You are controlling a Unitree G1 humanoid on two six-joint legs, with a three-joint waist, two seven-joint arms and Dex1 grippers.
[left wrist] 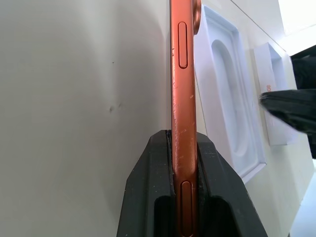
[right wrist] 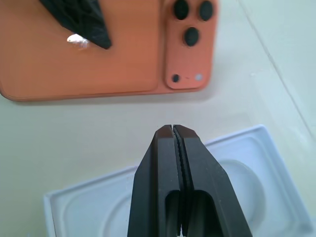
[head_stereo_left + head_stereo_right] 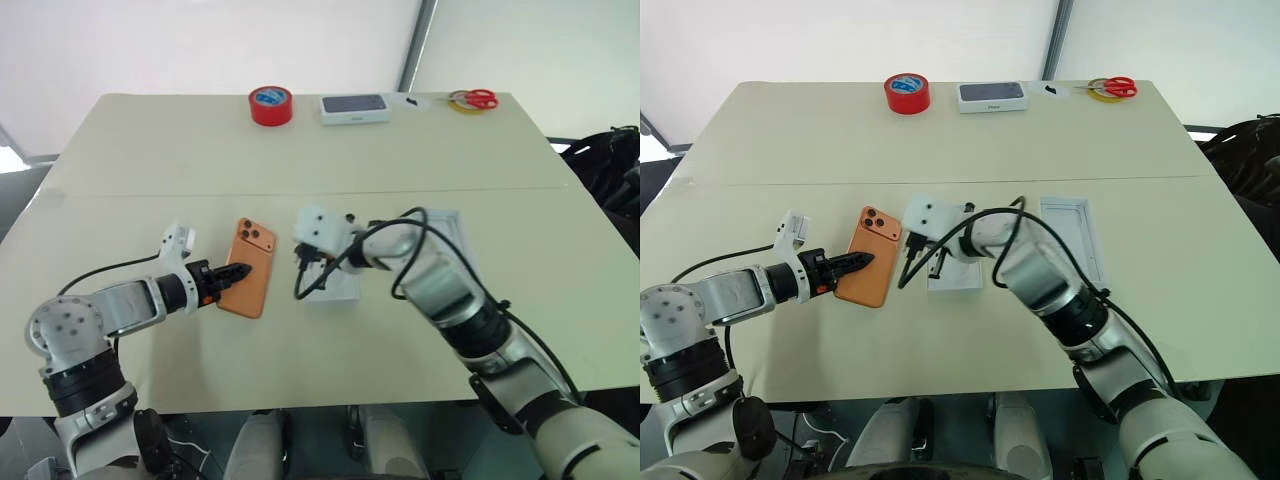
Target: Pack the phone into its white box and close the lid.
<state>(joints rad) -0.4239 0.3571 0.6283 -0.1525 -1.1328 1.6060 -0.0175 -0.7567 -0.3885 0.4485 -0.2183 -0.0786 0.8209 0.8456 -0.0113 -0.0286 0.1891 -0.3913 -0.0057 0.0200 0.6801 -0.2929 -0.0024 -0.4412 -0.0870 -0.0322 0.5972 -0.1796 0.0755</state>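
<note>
The orange phone [image 3: 252, 268] is held back-up above the table, its camera cluster [image 2: 190, 37] at the far end. My left gripper [image 3: 234, 274] is shut on the phone's near edge, one finger [image 2: 86, 22] over the back and one under it. My right gripper [image 2: 173, 128] is shut on nothing and hovers just above the white box's base with an oval recess, right of the phone. Farther right lies a shallow white tray with a pale inside, the lid [image 3: 1072, 238], partly behind my right arm.
At the table's far edge stand a red tape roll [image 3: 271, 105], a closed dark-topped white box [image 3: 355, 108] and red-handled scissors [image 3: 480, 98] by a yellow tape ring. A seam [image 3: 150, 193] crosses the tabletop behind the phone.
</note>
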